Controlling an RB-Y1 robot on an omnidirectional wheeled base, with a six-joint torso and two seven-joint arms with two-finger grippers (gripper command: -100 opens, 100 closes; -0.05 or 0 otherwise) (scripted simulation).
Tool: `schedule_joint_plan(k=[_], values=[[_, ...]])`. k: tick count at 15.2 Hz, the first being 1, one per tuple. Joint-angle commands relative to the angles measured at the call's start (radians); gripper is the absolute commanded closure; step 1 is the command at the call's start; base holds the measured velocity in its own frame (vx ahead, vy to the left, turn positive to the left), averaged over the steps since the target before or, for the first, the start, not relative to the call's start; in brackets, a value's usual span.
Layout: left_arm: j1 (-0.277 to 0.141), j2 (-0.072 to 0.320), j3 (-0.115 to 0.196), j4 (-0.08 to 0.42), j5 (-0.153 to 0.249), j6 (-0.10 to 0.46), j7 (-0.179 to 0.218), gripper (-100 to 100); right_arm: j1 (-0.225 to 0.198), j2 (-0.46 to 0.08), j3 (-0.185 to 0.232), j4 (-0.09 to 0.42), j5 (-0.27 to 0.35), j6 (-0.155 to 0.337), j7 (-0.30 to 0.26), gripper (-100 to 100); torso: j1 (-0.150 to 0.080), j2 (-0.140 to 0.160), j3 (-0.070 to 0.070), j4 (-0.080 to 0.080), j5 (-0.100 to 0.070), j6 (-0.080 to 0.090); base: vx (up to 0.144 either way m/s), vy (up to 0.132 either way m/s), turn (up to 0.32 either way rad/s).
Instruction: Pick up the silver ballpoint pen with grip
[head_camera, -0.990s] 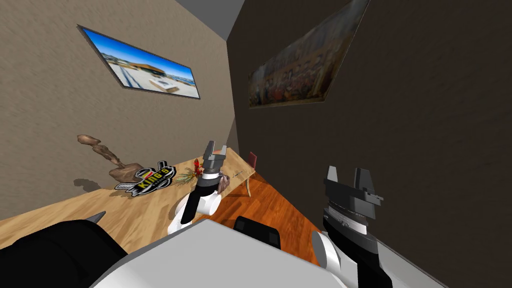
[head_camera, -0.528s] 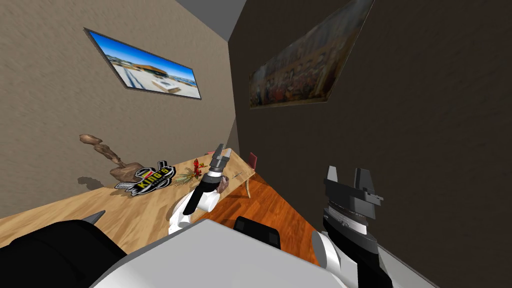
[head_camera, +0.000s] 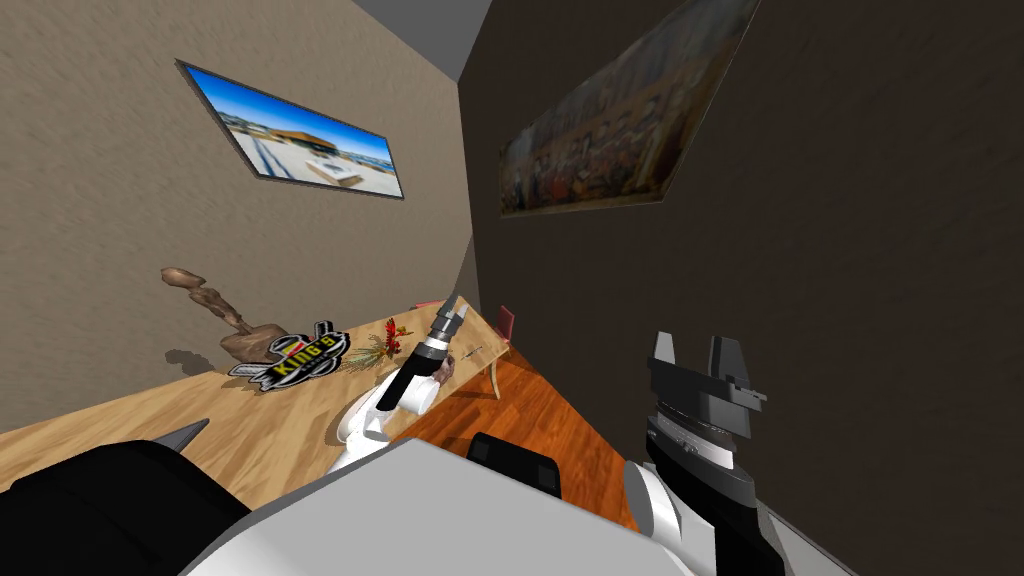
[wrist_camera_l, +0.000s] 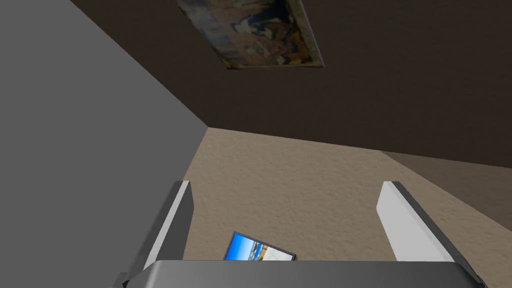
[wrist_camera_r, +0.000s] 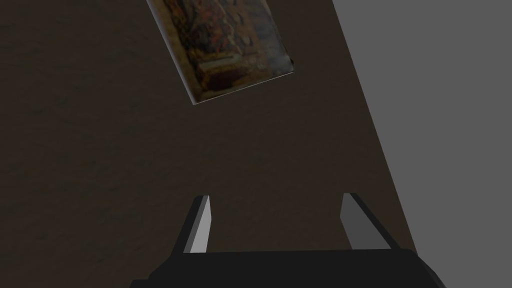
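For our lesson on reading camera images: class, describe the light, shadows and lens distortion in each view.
Head view: the wide lens slants everything and splays the walls, so the wooden table only seems tilted; the brown sculpture casts a soft shadow towards the beige wall; the dark wall is dim. Left wrist view: uneven light, left tool pale. Right wrist view: dim, right tool shaded.

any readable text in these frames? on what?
"KING'S": yellow letters on the black-and-white emblem lying on the wooden table, head view.
Smaller line beneath it: too small to read.
Blue landscape picture and dark painting on the walls: no readable text.
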Motion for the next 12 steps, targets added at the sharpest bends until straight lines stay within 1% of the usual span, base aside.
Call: schedule_joint_plan(k=[1, 2, 3, 4, 5, 6, 7, 8, 9, 10, 11, 12], values=[[-0.007, 0.017, 0.007, 0.013, 0.009, 0.049, 0.012, -100, 0.0, 0.0, 0.0, 0.0, 0.0, 0.0, 0.0, 0, 0.0, 0.0, 0.0, 0.0, 0.0, 0.0, 0.053, -0.037, 0.056], [-0.007, 0.017, 0.007, 0.013, 0.009, 0.049, 0.012, -100, 0.0, 0.0, 0.0, 0.0, 0.0, 0.0, 0.0, 0, 0.0, 0.0, 0.0, 0.0, 0.0, 0.0, 0.044, -0.023, 0.017], [-0.025, 0.034, 0.013, 0.048, 0.018, 0.083, 0.024, -100, 0.0, 0.0, 0.0, 0.0, 0.0, 0.0, 0.0, 0, 0.001, 0.0, 0.0, 0.0, 0.0, 0.0, 0.052, -0.025, 0.05], [-0.025, 0.034, 0.013, 0.048, 0.018, 0.095, 0.024, -100, 0.0, 0.0, 0.0, 0.0, 0.0, 0.0, 0.0, 0, 0.001, 0.0, 0.0, 0.0, 0.0, 0.0, 0.059, -0.034, 0.051], [-0.044, 0.05, 0.02, 0.085, 0.028, 0.129, 0.037, -100, 0.0, 0.0, 0.0, 0.0, 0.0, 0.0, 0.0, 0, 0.0, 0.0, 0.0, 0.0, 0.0, 0.0, 0.07, -0.048, 0.064], [-0.044, 0.05, 0.02, 0.085, 0.028, 0.144, 0.037, -100, 0.0, 0.0, 0.0, 0.0, 0.0, 0.0, 0.0, 0, 0.0, -0.001, 0.0, 0.0, 0.0, 0.0, 0.067, -0.051, 0.055], [-0.063, 0.064, 0.027, 0.114, 0.038, 0.17, 0.051, -100, 0.0, 0.0, 0.0, 0.0, 0.0, 0.0, 0.0, 0, -0.001, -0.001, 0.0, 0.0, 0.0, 0.0, 0.076, -0.056, 0.07], [-0.063, 0.064, 0.027, 0.123, 0.038, 0.192, 0.051, -100, 0.0, 0.0, 0.0, 0.0, 0.0, 0.0, 0.0, 0, -0.001, -0.002, -0.001, 0.0, 0.0, 0.0, 0.076, -0.057, 0.061], [-0.063, 0.064, 0.027, 0.123, 0.038, 0.196, 0.051, -100, 0.0, 0.0, 0.0, 0.0, 0.0, 0.0, 0.0, 0, -0.001, -0.002, -0.001, 0.0, 0.0, 0.0, 0.056, -0.038, 0.025], [-0.084, 0.078, 0.034, 0.163, 0.049, 0.229, 0.065, -100, 0.0, 0.0, 0.0, 0.0, 0.0, 0.0, 0.0, 0, 0.0, -0.001, -0.001, 0.0, 0.0, 0.0, 0.061, -0.037, 0.054], [-0.084, 0.078, 0.034, 0.163, 0.049, 0.249, 0.065, -100, 0.0, 0.0, 0.0, 0.0, 0.0, 0.0, 0.0, 0, 0.0, -0.001, 0.0, 0.0, 0.0, 0.0, 0.061, -0.039, 0.064], [-0.084, 0.078, 0.034, 0.163, 0.049, 0.249, 0.065, -100, 0.0, 0.0, 0.0, 0.0, 0.0, 0.0, 0.0, 0, 0.0, -0.001, 0.0, 0.0, 0.0, 0.0, 0.045, -0.026, 0.024]])
